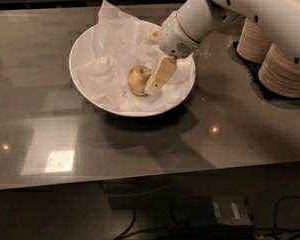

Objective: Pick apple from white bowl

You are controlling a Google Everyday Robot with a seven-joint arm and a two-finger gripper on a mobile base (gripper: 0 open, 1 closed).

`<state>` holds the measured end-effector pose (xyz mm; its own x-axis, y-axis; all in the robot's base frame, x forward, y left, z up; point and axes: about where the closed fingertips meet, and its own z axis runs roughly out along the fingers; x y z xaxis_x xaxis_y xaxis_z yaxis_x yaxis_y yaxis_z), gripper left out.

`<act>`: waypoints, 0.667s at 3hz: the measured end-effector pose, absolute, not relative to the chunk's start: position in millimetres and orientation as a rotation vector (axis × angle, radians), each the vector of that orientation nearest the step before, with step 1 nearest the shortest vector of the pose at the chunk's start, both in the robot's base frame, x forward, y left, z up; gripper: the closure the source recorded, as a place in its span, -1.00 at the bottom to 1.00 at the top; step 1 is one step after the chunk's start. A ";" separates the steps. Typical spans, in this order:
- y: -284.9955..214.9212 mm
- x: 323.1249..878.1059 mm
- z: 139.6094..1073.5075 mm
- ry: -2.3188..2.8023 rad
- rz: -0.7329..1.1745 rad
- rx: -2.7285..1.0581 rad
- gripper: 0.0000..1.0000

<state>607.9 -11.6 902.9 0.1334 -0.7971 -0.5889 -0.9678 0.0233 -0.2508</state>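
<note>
A small yellow-green apple with a red blush (138, 79) lies in the middle of the large white bowl (92, 96), on crumpled white paper (115, 44). The bowl stands on a grey glossy counter. My gripper (156, 79) reaches down into the bowl from the upper right on a white arm. Its cream finger (160, 74) is right beside the apple's right side, close to touching. A second finger is partly visible.
Stacks of small beige paper bowls (282, 66) stand at the right behind the arm. The counter's front edge (140, 176) runs across the lower part of the view, with cables and a dark floor below.
</note>
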 end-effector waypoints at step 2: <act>-5.6 612.4 894.1 1.697 0.379 -1.817 -0.70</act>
